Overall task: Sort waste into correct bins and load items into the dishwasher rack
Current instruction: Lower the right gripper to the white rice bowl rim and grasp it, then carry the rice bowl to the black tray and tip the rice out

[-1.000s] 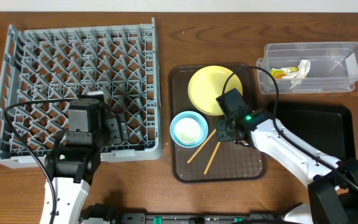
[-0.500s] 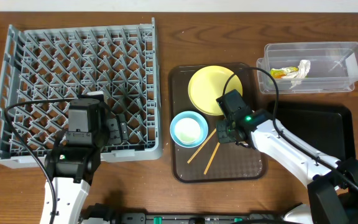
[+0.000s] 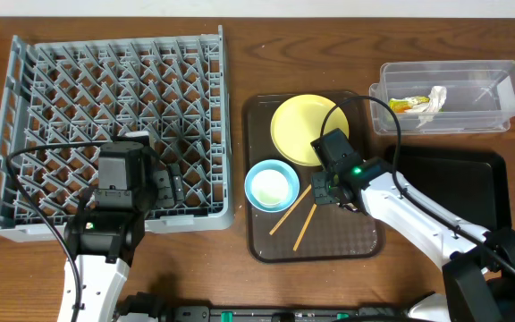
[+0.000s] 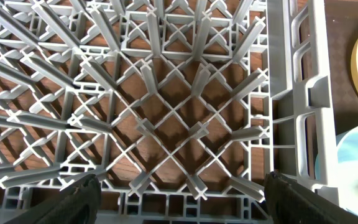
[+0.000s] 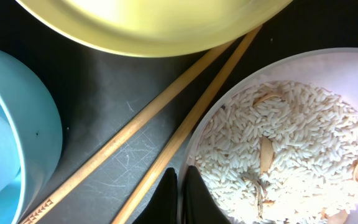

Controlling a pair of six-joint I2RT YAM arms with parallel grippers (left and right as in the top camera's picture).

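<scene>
My right gripper point(image 5: 180, 190) is shut on the near rim of the white bowl point(image 5: 229, 118), which holds white rice leftovers point(image 5: 291, 143); in the overhead view the gripper point(image 3: 329, 190) hides the bowl. The two wooden chopsticks point(image 5: 166, 130) point(image 3: 295, 216) lie beside the bowl. The yellow plate point(image 3: 304, 127) point(image 5: 154, 25) and the light blue bowl point(image 3: 271, 185) point(image 5: 11, 124) sit close by. My left gripper point(image 4: 182, 202) point(image 3: 175, 183) is open and empty over the grey dishwasher rack point(image 3: 61, 72) point(image 4: 284, 74).
The dishes sit on a brown serving tray point(image 3: 266, 243). The clear tub point(image 3: 490, 118) at the back right holds the snack wrapper point(image 3: 405, 105) and the white scrap point(image 3: 434, 98). The black tray point(image 3: 485, 192) lies under my right arm.
</scene>
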